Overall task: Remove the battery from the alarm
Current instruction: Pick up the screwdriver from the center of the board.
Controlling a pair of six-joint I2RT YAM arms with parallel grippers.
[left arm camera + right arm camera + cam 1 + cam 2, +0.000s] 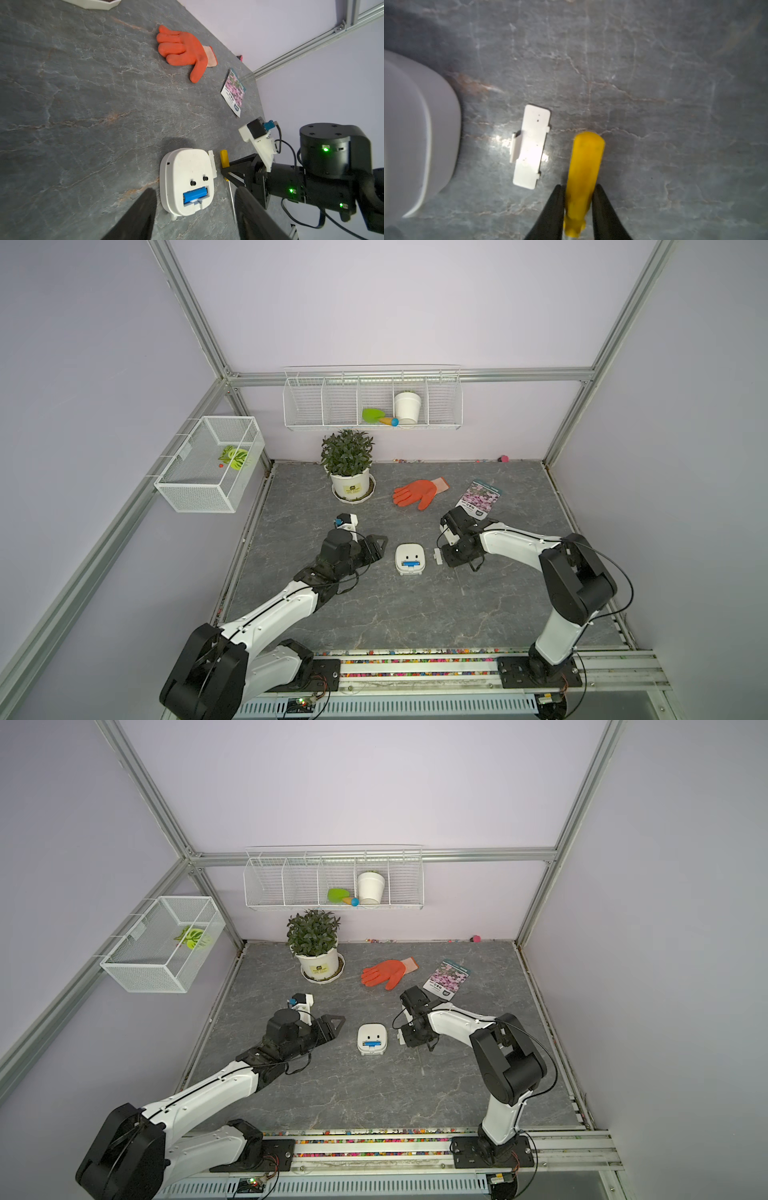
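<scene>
We find the alarm (409, 559) flat mid-surface (415, 614), back up. The battery (410, 563) lies in its open recess, long axis crosswise, one end toward each arm. Left fingers (141, 212) are spread, just short of the alarm. Right fingers (550, 214) are clamped on a yellow screwdriver (584, 172) beside the loose white cover (530, 145).

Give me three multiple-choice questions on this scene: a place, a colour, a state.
1. Where is the white battery cover? A) on the tabletop beside the alarm B) in the wire shelf C) on the glove
2. What colour is the battery? A) red B) blue C) green
3. What state is the battery in? A) standing on the tabletop B) on the glove C) lying in the alarm's open recess
Answers: 1 A, it lies flat next to the alarm; 2 B, plainly blue in the left wrist view; 3 C, it sits uncovered in the recess.
</scene>
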